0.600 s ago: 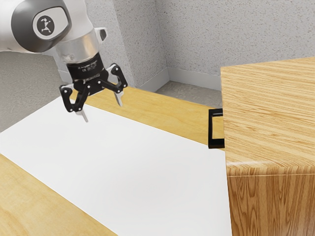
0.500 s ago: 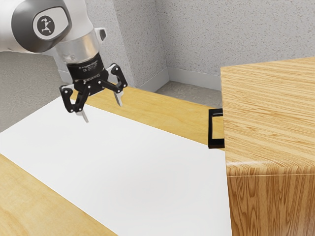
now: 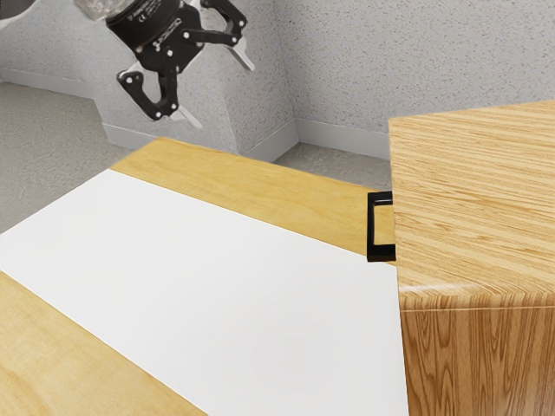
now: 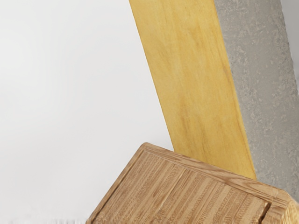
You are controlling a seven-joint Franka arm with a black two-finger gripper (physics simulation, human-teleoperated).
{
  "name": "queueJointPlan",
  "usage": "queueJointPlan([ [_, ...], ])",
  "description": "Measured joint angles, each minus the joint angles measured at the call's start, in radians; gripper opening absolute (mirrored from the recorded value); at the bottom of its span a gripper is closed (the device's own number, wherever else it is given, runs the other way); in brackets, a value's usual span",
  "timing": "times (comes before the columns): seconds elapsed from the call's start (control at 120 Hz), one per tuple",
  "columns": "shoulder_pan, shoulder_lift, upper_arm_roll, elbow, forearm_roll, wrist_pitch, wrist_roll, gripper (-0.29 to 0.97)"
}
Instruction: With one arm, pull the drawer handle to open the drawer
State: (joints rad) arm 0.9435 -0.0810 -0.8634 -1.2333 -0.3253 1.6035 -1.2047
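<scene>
Lower right of the frame: boxy wood-grain cabinet (image 3: 468,217) with a rounded edge. Mid-right on its face, thin black squared handle (image 3: 379,227), unmoved. Centre: table (image 3: 217,286), matte white between wooden strips. Upper left: gripper (image 3: 220,93), fingers spread wide, empty. It has risen off the table and tilted since 0.5 s ago. Well apart from handle; approach not begun.

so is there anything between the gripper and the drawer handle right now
Nothing visible does. The gripper hangs open high at the exterior view's upper left; the black handle juts from the wooden cabinet at its right. Between them is just air above the table.
</scene>
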Motion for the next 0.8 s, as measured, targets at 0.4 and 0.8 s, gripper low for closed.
queueJointPlan([
  [0.4,0.044,0.231,-0.344,0.05,0.24,0.16,0.008,0.68],
  [0.8,0.684,0.561,-1.205,-0.241,0.632,0.235,-0.091,0.67],
])
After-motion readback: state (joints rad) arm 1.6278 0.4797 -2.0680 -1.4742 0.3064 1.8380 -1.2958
